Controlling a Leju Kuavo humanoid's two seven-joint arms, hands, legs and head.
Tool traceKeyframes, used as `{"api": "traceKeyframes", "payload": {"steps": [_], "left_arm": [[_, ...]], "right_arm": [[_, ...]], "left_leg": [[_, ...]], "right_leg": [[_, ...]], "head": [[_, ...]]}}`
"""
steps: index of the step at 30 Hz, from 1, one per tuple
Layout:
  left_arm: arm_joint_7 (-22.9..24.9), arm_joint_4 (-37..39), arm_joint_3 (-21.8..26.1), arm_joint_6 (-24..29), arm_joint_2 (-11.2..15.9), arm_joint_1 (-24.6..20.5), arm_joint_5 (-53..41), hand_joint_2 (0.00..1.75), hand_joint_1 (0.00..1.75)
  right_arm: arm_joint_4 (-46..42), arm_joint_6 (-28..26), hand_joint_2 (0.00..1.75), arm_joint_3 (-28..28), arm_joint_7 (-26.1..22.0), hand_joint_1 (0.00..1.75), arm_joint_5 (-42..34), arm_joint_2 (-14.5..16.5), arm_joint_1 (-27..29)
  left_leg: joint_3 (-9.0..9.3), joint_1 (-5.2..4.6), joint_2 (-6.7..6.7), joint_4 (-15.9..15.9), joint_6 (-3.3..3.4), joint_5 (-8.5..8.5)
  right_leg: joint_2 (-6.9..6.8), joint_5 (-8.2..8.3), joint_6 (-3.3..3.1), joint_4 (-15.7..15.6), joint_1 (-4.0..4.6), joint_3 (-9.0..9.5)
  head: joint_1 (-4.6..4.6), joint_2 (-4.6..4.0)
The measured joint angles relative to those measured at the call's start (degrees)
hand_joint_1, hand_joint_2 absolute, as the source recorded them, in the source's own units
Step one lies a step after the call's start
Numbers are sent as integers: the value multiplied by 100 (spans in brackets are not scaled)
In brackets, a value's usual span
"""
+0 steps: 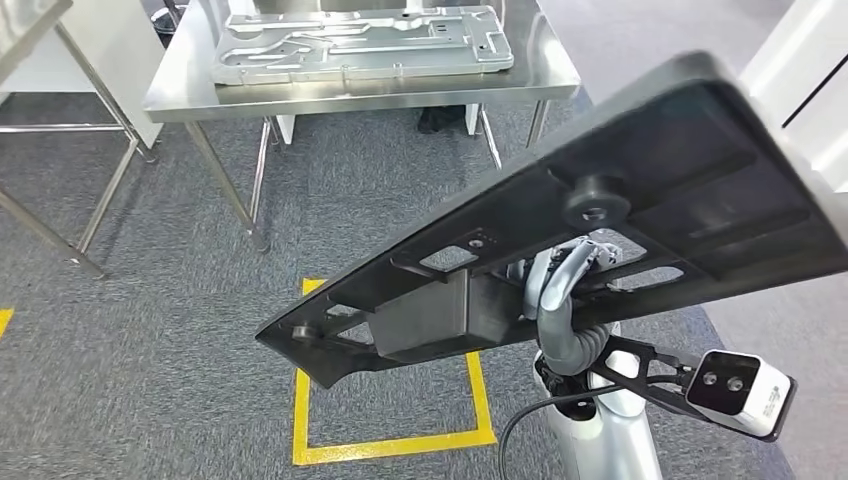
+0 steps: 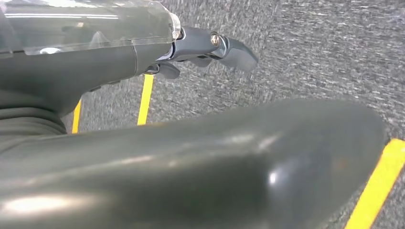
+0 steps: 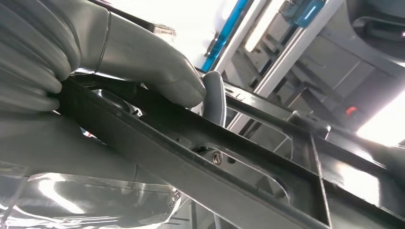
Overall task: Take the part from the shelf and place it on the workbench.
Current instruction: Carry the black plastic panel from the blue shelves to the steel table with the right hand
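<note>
A large flat black part (image 1: 640,150) with ribs, cut-outs and a round boss hangs tilted in front of me, above the carpet. My right hand (image 1: 562,285) grips it from underneath, mostly hidden behind it. In the right wrist view the thumb (image 3: 157,71) presses on the part's black edge (image 3: 239,167) and the fingers wrap the other side. Ahead stands the steel workbench (image 1: 180,92), well apart from the part. My left hand (image 2: 95,62) hangs over the carpet with its fingers (image 2: 234,51) stretched out and nothing in it.
A silver stamped metal plate (image 1: 360,45) lies on the workbench and covers most of its top. A second steel frame (image 1: 70,130) stands at the left. A yellow taped square (image 1: 390,445) marks the grey carpet below the part.
</note>
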Motion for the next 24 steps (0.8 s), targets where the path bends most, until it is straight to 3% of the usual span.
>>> {"api": "traceKeyframes", "payload": {"steps": [2,5,6,7,9,11,12,14,17,18,20,21,22,23,24], "left_arm": [[1,0,0,0,-1,-24,1,0,0],[1,0,0,0,-2,-28,2,0,0],[0,0,0,0,-2,-25,2,0,0],[-1,0,0,-2,-2,-24,2,0,0],[-4,0,0,-9,-3,-25,-1,0,0],[-7,0,0,-15,-4,-30,-10,0,0],[-7,0,0,-16,-4,-30,-16,0,0],[-5,0,0,-15,-4,-33,-25,0,0],[-3,0,-1,-15,-3,-45,-24,0,0],[-3,0,-1,-15,-2,-46,-24,0,0],[-1,0,-1,-14,2,-39,-21,0,0],[1,0,-1,-13,4,-31,-19,0,0],[2,0,0,-13,4,-25,-16,0,0],[3,0,0,-14,4,-21,-15,0,0],[2,0,0,-14,4,-21,-15,0,0]], "right_arm": [[-9,26,175,-39,-1,171,23,1,-1],[-13,57,175,-98,-3,171,124,1,21],[-12,60,175,-111,-3,171,153,1,36],[-11,58,175,-119,-3,171,175,0,44],[-11,55,175,-124,-3,171,198,1,47],[-11,48,175,-127,-3,171,203,2,40],[-12,42,175,-130,-3,171,203,2,37],[-13,31,175,-136,-3,171,205,2,36],[-18,23,175,-140,-1,171,212,14,28],[-19,22,175,-141,-1,171,213,21,27],[-14,19,175,-143,1,171,214,30,31],[-8,15,175,-143,1,171,215,31,38],[-3,12,175,-144,2,171,215,31,44],[1,10,175,-145,2,171,216,31,48],[3,9,175,-145,2,171,216,31,48]], "left_leg": [[51,28,79,-42,63,-4],[112,27,169,-55,112,-64],[133,25,187,-53,111,-87],[162,26,198,-52,104,-113],[248,27,204,-51,79,-173],[312,13,202,-48,28,-234],[323,7,202,-49,-5,-256],[342,5,215,-68,-80,-285],[312,26,231,126,-164,-443],[181,31,229,411,-179,-585],[-264,29,228,1225,-200,-902],[-460,29,228,1527,-205,-962],[-563,29,228,1626,-202,-906],[-545,28,228,1482,-190,-733],[-418,27,227,1126,-167,-473]], "right_leg": [[-119,-157,58,281,6,-131],[-335,-571,127,1381,-34,-758],[-355,-591,143,1619,-55,-925],[-368,-492,153,1632,-73,-981],[-399,-24,145,995,-93,-739],[-430,286,113,263,-72,-416],[-435,317,92,92,-54,-345],[-414,278,37,39,-25,-331],[-399,257,-72,-45,-57,-223],[-400,244,-104,-67,-63,-179],[-397,200,-149,-71,-41,-133],[-389,178,-158,-69,-29,-112],[-376,154,-161,-67,-18,-86],[-363,128,-157,-66,-9,-51],[-352,96,-149,-65,0,-4]], "head": [[1,0],[1,0],[1,0],[1,0],[1,0],[1,0],[1,0],[0,0],[-1,0],[-1,0],[-1,0],[-1,0],[-1,0],[-1,0],[-1,0]]}}
